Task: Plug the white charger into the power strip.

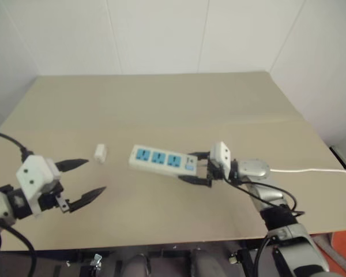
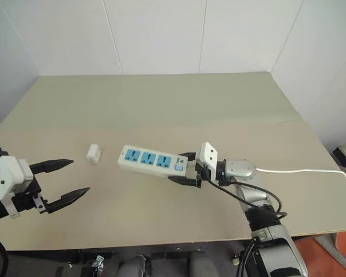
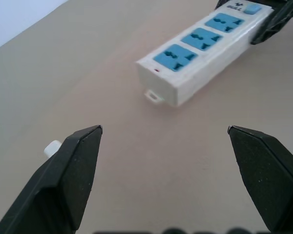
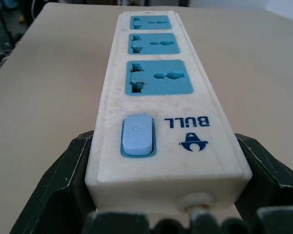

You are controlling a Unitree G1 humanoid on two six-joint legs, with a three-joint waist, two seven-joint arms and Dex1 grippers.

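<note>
Left gripper [image 1: 82,182], two black tapered fingers on a white boxy housing, sits at the near left edge of the table with jaws spread wide and nothing between them; in the left wrist view both fingertips [image 3: 85,146] frame bare tabletop, and a bit of the charger peeks from behind one of them.

Right gripper [image 2: 183,168] at the near right, arm coming in from the right edge and pointing left; its black fingers clamp the switch end of the power strip [image 1: 163,160], a long white rectangular plastic bar with three blue socket faces in a row; one finger on each long side, as the right wrist view shows, with the pale blue rocker switch [image 4: 137,134] and the printed logo nearest the wrist and the sockets running away from it; the free end of the strip points toward the left gripper; the strip is lifted off the surface.

Thin white cord [image 1: 311,170] runs from behind the right gripper toward the right table edge.

White charger [image 1: 100,152], a small plain white plastic block, lies on the table just beyond the left gripper's fingertips, apart from them and left of the strip's free end, with a clear gap to the strip; not plugged in.

Beige flat table [image 1: 161,104] stretches back to white wall panels [image 1: 161,34].
</note>
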